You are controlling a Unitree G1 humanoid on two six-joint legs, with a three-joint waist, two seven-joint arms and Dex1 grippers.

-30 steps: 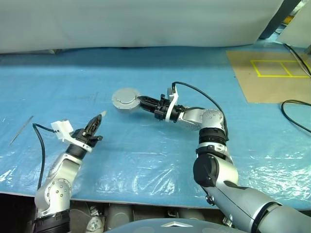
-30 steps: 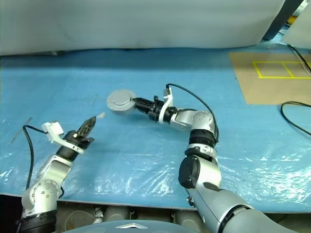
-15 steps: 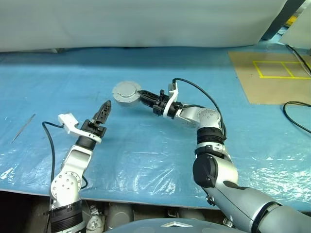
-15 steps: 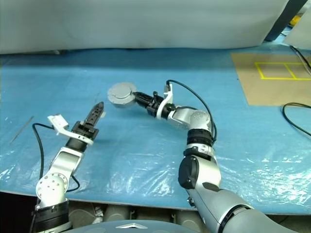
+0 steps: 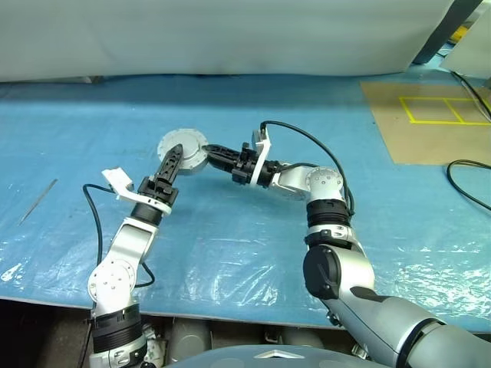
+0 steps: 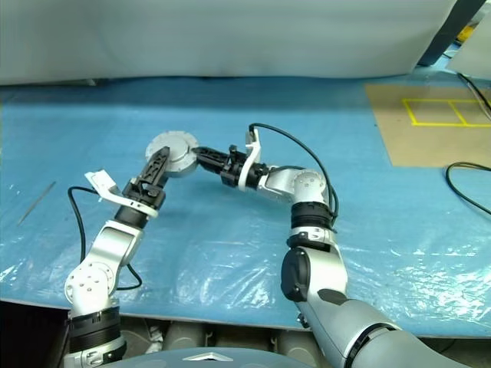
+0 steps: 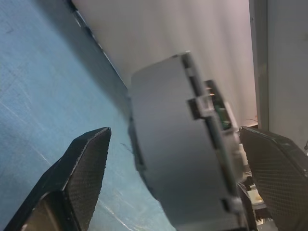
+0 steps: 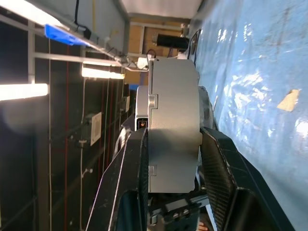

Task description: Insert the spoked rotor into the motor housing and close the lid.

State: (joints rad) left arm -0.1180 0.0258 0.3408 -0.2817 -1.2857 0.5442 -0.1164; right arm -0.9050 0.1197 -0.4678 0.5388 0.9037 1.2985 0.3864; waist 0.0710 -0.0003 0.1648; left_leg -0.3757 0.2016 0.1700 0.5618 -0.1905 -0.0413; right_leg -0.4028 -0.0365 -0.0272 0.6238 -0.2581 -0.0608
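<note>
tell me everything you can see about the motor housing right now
The motor housing is a round, flat, plain grey metal puck with small notches and tabs along its rim. Its lid looks shut, so nothing inside can be seen. It is held flat above the blue plastic sheet, clamped across its thickness by the right gripper, one finger on each flat face. The left gripper has its jaws wide open on either side of it, not touching.
</note>
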